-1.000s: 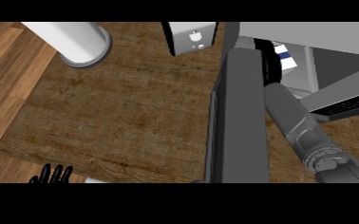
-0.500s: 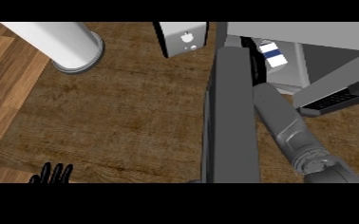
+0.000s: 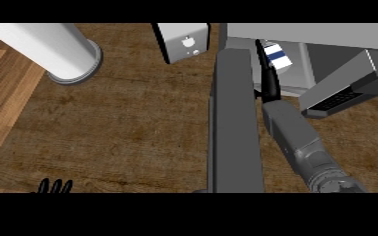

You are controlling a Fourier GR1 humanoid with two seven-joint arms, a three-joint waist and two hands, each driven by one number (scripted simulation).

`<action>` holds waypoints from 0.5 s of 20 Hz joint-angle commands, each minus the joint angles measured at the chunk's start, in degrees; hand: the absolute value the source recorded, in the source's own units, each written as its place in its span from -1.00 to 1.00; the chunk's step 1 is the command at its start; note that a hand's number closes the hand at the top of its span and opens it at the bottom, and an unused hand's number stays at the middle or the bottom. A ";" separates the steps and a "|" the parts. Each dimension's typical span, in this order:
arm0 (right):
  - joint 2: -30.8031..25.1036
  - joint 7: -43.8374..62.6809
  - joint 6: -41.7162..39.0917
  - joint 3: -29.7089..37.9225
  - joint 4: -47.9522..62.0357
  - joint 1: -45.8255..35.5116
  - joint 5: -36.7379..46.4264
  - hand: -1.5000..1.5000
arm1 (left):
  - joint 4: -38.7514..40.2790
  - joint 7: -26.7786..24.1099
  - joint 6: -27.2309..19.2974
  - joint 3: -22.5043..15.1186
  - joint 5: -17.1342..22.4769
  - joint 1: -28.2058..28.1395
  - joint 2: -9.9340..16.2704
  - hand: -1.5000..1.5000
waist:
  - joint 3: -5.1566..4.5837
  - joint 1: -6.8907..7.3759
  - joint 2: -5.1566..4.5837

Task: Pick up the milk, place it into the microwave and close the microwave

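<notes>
Milk [image 3: 277, 56] has been released in the microwave [image 3: 325, 40], the right hand [image 3: 267, 75] drawing back; closing the door remains.

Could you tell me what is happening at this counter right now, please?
The robot's right hand is stretched into the open microwave, right beside the milk carton standing inside. The microwave door hangs wide open, so closing it is not yet done. The left hand shows only fingertips at the lower left edge.

One milk carton [image 3: 277, 56], one microwave [image 3: 325, 47], one white cylinder [image 3: 57, 50], perhaps one small speaker-like box [image 3: 184, 42], two hands.
</notes>
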State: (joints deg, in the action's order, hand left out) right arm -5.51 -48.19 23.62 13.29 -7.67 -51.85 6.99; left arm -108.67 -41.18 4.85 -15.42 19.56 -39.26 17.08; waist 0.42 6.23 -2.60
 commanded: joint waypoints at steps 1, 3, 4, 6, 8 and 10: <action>0.38 -6.49 -6.70 1.22 0.07 5.00 -1.37 -1.00 | -3.14 0.57 -0.49 -0.75 -0.13 -2.54 0.12 -1.00 | -0.04 -1.32 0.63; 1.52 -6.44 -6.86 1.89 0.51 4.80 -1.98 -1.00 | 0.03 1.34 -0.19 0.80 0.59 1.49 0.04 -1.00 | -0.15 -2.07 0.59; 0.48 -7.71 -8.93 1.46 0.59 6.11 -1.56 -1.00 | -2.22 2.72 -1.50 0.22 0.55 -0.31 -0.29 -1.00 | -0.16 -2.54 0.97; 1.04 -8.80 -7.87 2.16 0.31 6.41 -2.08 -1.00 | -0.58 0.41 -1.49 -0.92 -1.10 -1.69 -1.18 -1.00 | -0.18 -2.28 1.10; 2.49 -11.94 -8.18 2.03 0.46 9.69 -1.94 -1.00 | -1.86 2.02 -1.99 -1.11 -0.84 -0.90 -1.31 -1.00 | -0.19 -3.00 1.26; 1.69 -14.98 -11.20 2.57 -0.49 12.07 -2.57 -1.00 | -1.09 2.08 -1.35 -1.21 -0.66 -0.90 -1.15 -1.00 | -0.22 -3.63 1.53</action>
State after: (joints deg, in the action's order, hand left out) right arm -3.97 -57.15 15.75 15.28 -7.79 -43.35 5.02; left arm -109.58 -39.83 3.67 -15.91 19.13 -40.04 16.31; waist 0.25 3.58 -1.48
